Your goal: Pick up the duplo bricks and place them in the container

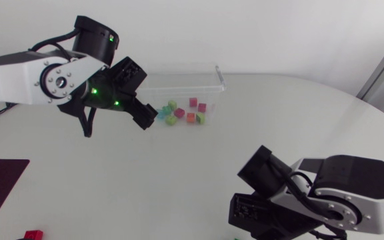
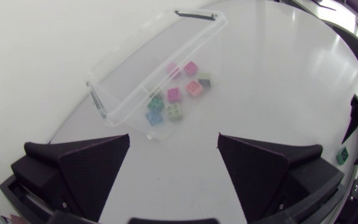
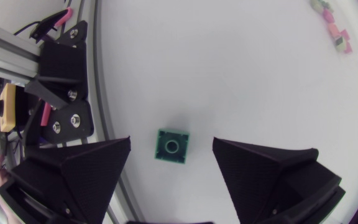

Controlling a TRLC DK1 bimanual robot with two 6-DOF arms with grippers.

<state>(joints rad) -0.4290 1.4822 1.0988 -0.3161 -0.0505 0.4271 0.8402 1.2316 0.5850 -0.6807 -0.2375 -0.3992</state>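
Left gripper [image 2: 174, 142] spread before container [image 2: 140, 60], right gripper [image 3: 171, 143] apparently above green brick [image 3: 171, 148].

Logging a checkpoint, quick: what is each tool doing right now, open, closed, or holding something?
Left tool: open, holding nothing.
Right tool: open, with a green brick on the table between its fingers, not gripped.

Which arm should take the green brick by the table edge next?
Right. The right tool, open, hangs over the green brick, which sits framed between its fingers in the wrist view. The left tool, open and empty, is far off by the container.
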